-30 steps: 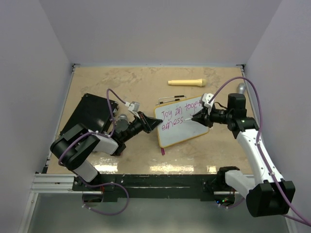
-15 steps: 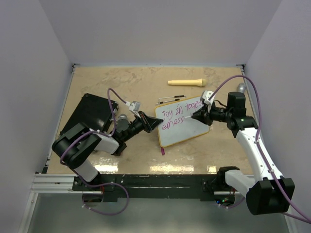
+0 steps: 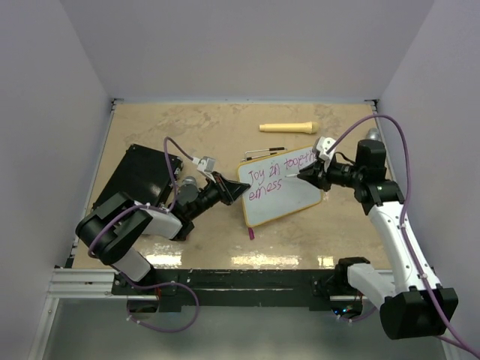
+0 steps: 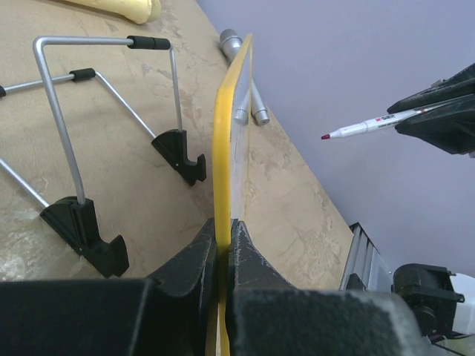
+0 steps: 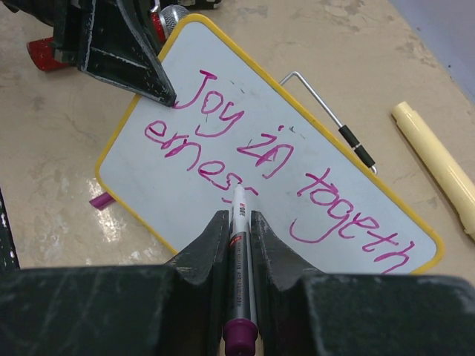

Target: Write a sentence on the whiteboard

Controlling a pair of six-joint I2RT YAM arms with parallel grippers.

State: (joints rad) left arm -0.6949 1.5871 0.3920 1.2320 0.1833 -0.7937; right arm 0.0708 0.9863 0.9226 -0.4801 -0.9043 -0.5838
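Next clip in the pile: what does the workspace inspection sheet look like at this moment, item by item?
Surface: beige marbled table, glare patches near the front edge.
Job's things: whiteboard carries the sentence in pink, reading "Joy in togeth / erness"; marker tip is off the board.
Clutter: black case, cream cylinder, wire stand, magenta cap, silver cylinder.
Grippers: left gripper shut on the whiteboard's yellow rim; right gripper shut on the marker.
Cables: purple cables arch over both arms, none on the board.
Surroundings: pale walls on three sides; metal rail in front.
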